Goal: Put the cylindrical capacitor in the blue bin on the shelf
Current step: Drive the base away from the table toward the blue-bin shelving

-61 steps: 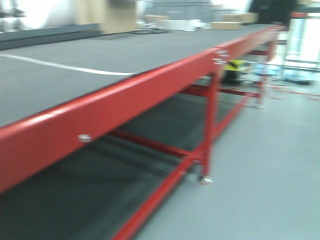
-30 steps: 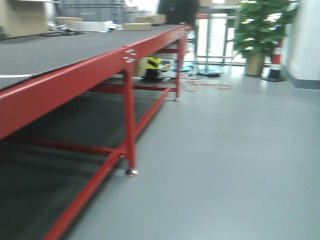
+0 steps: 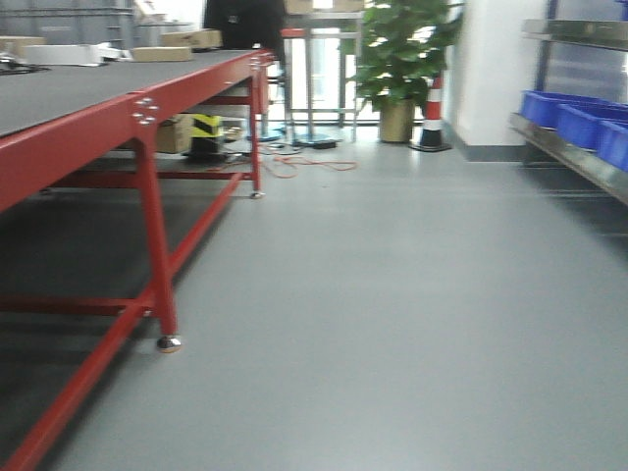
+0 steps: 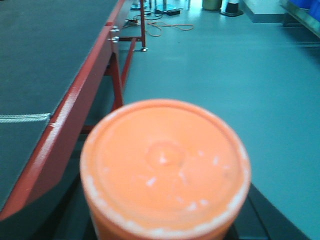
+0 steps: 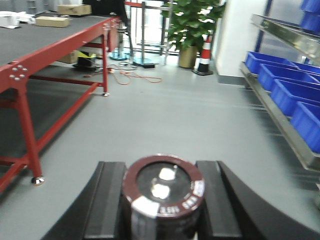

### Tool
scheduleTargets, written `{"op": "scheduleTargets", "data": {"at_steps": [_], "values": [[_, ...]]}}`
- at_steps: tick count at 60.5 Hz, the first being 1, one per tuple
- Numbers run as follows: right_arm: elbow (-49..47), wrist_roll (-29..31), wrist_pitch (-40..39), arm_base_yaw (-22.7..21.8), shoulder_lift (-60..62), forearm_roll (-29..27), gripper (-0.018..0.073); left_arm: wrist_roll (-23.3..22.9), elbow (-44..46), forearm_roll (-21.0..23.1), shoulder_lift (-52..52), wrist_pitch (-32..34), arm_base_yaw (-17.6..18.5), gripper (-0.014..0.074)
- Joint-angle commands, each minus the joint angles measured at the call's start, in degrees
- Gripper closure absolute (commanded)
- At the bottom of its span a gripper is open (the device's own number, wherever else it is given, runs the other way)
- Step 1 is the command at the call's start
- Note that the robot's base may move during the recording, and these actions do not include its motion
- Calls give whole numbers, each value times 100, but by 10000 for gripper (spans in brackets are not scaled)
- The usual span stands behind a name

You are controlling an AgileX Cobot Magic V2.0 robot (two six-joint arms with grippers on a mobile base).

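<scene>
The cylindrical capacitor (image 5: 163,192) is dark with a maroon rim and two silver terminals on top. It stands upright between the black fingers (image 5: 111,200) of my right gripper (image 5: 163,205), which is shut on it. The steel shelf (image 5: 280,122) runs along the right wall, with a row of blue bins (image 5: 287,92) on its low tier. The shelf (image 3: 579,157) and blue bins (image 3: 554,106) also show at the right edge of the front view. My left gripper (image 4: 165,220) is shut on an orange cylinder (image 4: 165,167), which hides most of its fingers.
A long red-framed table (image 3: 128,118) with a dark grey top stretches along the left. Between it and the shelf lies open grey floor (image 3: 392,294). A potted plant (image 3: 397,59), a striped cone (image 3: 432,118) and orange cables (image 3: 294,162) sit at the far end.
The front view has swung to the right: the red table slid off to the left, and the plant, cone and shelf with blue bins came into sight.
</scene>
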State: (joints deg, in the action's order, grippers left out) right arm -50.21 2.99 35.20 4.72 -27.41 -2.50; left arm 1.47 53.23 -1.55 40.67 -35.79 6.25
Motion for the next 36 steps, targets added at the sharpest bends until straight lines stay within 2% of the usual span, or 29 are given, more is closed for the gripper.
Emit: {"op": "scheduleTargets", "data": {"at_steps": [1, 36], "values": [[-52, -10, -174, -5, 23, 13, 721, 6, 20, 38, -34, 131, 37, 707], [-52, -10, -184, -5, 23, 13, 721, 6, 20, 38, -34, 131, 37, 707]]}}
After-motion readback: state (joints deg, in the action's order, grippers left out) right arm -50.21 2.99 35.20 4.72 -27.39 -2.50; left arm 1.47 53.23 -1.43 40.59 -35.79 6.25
